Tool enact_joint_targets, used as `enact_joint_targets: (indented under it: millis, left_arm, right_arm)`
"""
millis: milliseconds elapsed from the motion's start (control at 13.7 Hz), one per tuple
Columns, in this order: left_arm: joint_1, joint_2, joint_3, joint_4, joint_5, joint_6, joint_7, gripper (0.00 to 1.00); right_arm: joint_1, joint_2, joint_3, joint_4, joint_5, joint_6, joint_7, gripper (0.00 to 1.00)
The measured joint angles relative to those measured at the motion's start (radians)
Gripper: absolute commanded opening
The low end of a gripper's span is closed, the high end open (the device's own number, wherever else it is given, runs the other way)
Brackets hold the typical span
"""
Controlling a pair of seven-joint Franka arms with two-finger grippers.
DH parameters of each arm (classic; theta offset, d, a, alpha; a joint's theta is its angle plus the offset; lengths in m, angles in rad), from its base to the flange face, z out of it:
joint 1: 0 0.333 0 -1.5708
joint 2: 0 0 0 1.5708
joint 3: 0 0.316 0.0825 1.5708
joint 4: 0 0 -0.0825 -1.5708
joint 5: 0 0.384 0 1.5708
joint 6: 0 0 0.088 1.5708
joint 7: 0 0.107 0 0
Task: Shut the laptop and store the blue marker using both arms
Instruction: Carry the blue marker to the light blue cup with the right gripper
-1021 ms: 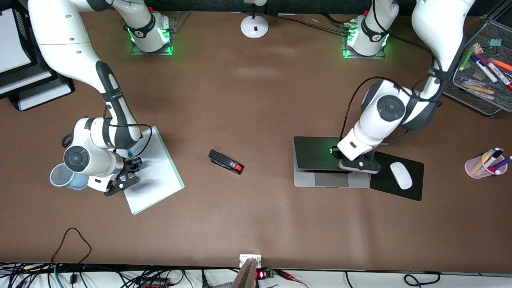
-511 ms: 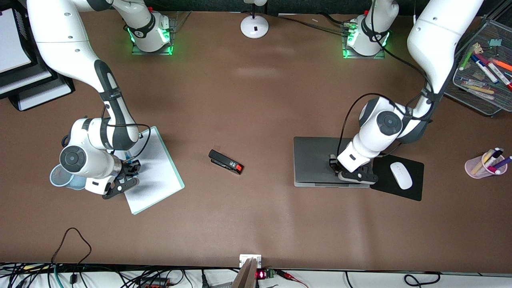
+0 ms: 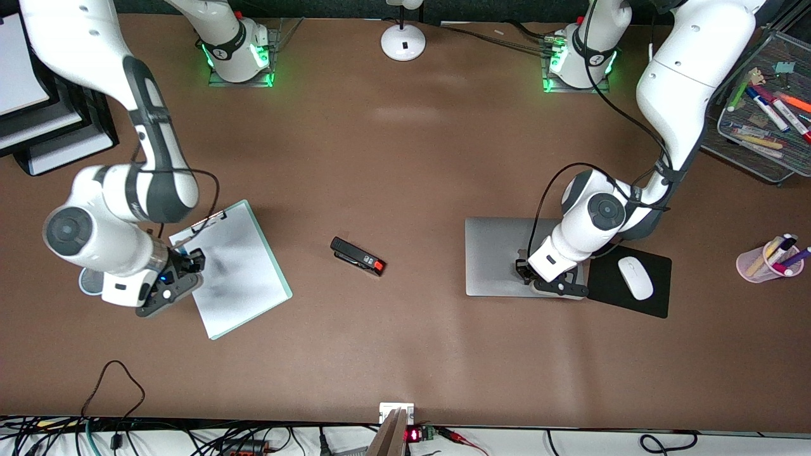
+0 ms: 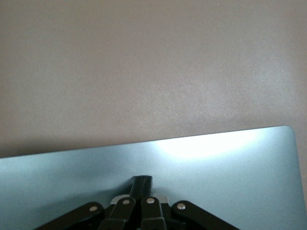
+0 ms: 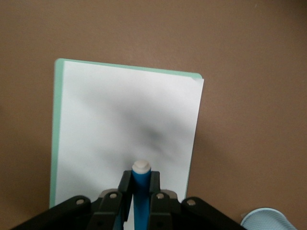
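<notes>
The laptop (image 3: 497, 253) lies closed on the table, its silver lid flat; the lid also shows in the left wrist view (image 4: 225, 177). My left gripper (image 3: 524, 271) is shut and empty, its fingertips (image 4: 142, 184) down on the lid near the edge nearest the front camera. My right gripper (image 3: 184, 261) is shut on the blue marker (image 5: 141, 189), whose whitish end sticks out past the fingers. It holds the marker in the air over the edge of a clipboard with white paper (image 3: 234, 272). A light-blue mesh cup (image 3: 89, 283) stands beside the clipboard, mostly hidden under the right arm.
A black stapler (image 3: 358, 256) lies mid-table. A white mouse (image 3: 635, 277) sits on a black mouse pad (image 3: 633, 304) beside the laptop. A pink cup of markers (image 3: 760, 265) and a mesh tray (image 3: 754, 142) stand at the left arm's end. Paper trays (image 3: 44, 139) stand at the right arm's end.
The laptop lid went from partly open to flat shut under my left gripper. My right arm rose with the blue marker and shifted toward its end of the table.
</notes>
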State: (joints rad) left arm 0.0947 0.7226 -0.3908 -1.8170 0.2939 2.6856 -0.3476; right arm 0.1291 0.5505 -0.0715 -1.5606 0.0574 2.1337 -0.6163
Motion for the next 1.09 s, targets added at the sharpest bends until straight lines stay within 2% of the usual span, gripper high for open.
enact_joint_targets:
  millis: [292, 511, 803, 948, 1094]
  left_arm:
    - [0.0, 0.004, 0.0, 0.003, 0.001, 0.0, 0.0, 0.03]
    - [0.0, 0.004, 0.0, 0.003, 0.001, 0.0, 0.0, 0.03]
    - [0.001, 0.004, 0.001, 0.008, 0.001, -0.002, 0.0, 0.03]
    - [0.003, -0.012, 0.002, 0.03, 0.008, -0.063, 0.012, 0.03]
    - [0.004, -0.081, -0.002, 0.054, 0.012, -0.2, 0.034, 0.03]
  right_arm:
    - [-0.056, -0.054, -0.004, 0.0, 0.108, -0.023, -0.19, 0.0]
    - [-0.125, -0.063, -0.007, 0.004, 0.217, -0.028, -0.398, 0.0]
    - [-0.194, -0.065, -0.008, 0.044, 0.307, -0.069, -0.687, 0.0]
    - [-0.22, -0.065, -0.008, 0.052, 0.399, -0.071, -0.838, 0.0]
    - [-0.249, -0.065, -0.008, 0.053, 0.45, -0.08, -0.937, 0.0]
